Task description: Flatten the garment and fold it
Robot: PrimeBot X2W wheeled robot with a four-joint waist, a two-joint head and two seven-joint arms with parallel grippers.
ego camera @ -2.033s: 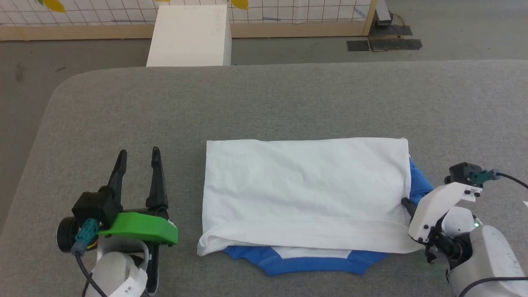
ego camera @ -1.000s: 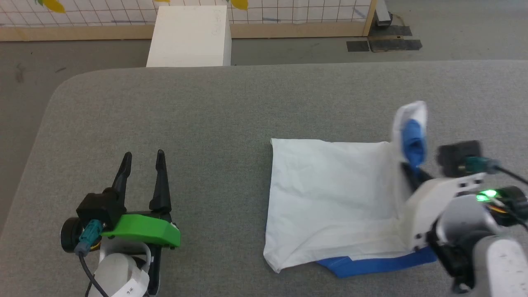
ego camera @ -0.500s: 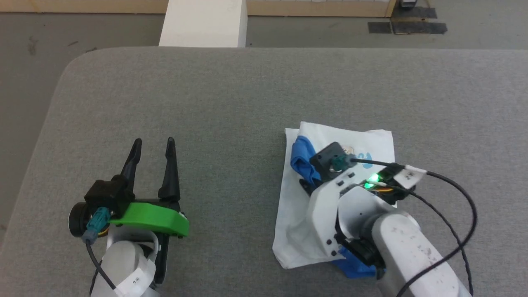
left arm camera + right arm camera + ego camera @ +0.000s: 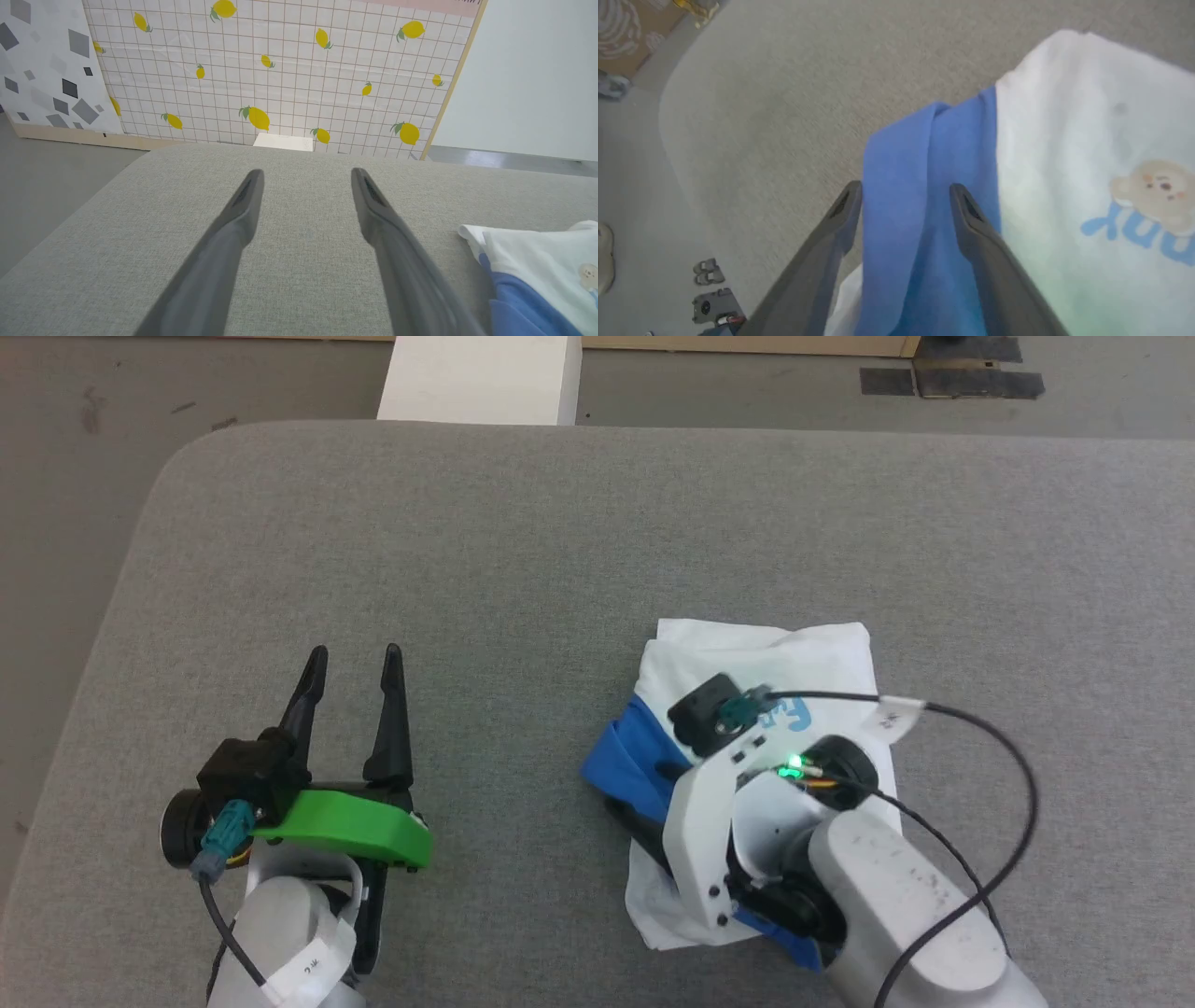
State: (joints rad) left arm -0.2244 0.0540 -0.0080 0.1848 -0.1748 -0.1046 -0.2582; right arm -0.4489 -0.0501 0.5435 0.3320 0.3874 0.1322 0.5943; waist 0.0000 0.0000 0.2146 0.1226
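**A:** Start at the left. What is there?

**B:** The left pincer [image 4: 355, 653] sits at about 8 o'clock in the head view, over the grey fabric tabletop [image 4: 467, 541]. Its two dark fingers point to 12 o'clock. They stand wide apart, with only tabletop between them, so it is open and grips nothing.

**A:** And beyond it?

**B:** Past the tabletop's far edge, near 12 o'clock, a white box [image 4: 481, 378] stands on the grey floor [image 4: 56, 476]. In the left wrist view a lemon-print wall [image 4: 280, 70] rises behind that box.

**A:** Where is the garment?

**B:** The garment [image 4: 822, 663] lies on the tabletop at about 4 o'clock in the head view, well apart from the left pincer. It is folded into a compact, fairly flat rectangle with the white body uppermost. Its logo [image 4: 1104, 223], blue lettering under a small bear figure, faces up. A blue sleeve [image 4: 621, 765] sticks out of the rectangle's 9 o'clock side.

**A:** And the right side?

**B:** The right arm comes in from 5 o'clock and lies over the garment, hiding much of its near half. A green light glows on the wrist. In the right wrist view the right pincer [image 4: 904, 186] has its fingers spread about as wide as the left one's. A fold of the blue sleeve runs between them. The fingers are not closed on the cloth, so this pincer is open too.
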